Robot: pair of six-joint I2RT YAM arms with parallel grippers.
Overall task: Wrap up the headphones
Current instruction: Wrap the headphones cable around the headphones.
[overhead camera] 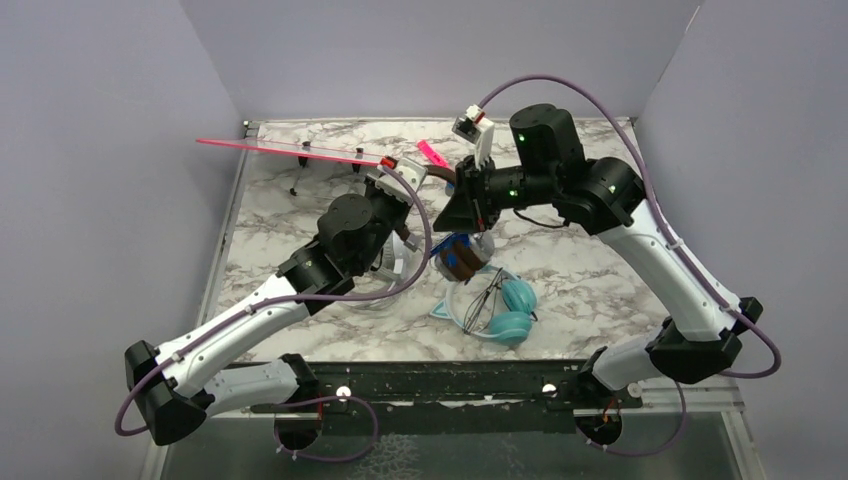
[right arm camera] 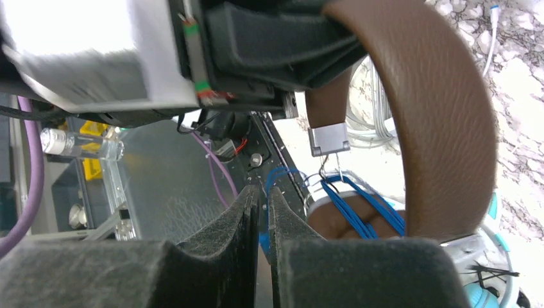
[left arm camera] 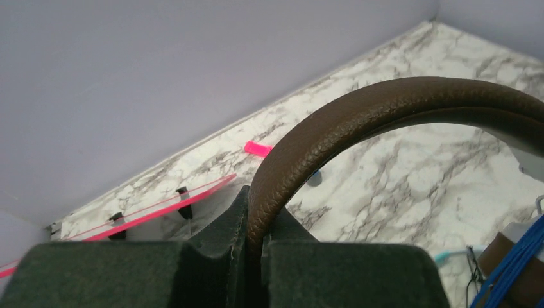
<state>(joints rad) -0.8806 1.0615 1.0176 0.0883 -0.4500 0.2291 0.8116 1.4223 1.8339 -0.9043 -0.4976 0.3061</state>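
Note:
The brown headphones hang above the table. My left gripper (left arm camera: 256, 221) is shut on their brown headband (left arm camera: 385, 102), which arches up out of the jaws. In the top view that headband (overhead camera: 440, 175) runs between both wrists, and the brown cups (overhead camera: 462, 258) hang below it, bound with blue cord. My right gripper (right arm camera: 263, 196) points left and a little down, just above the cups, its jaws a narrow slit apart, and the blue cord (right arm camera: 359, 205) runs through the slit. The teal headphones (overhead camera: 510, 310) lie on the marble in front. The white-grey headphones (overhead camera: 395, 262) are partly hidden under my left arm.
A pink strip (overhead camera: 290, 150) stands on small black posts along the back left of the marble table (overhead camera: 600, 280). A pink tag (overhead camera: 432, 153) lies near the back wall. Grey walls close in the back and both sides.

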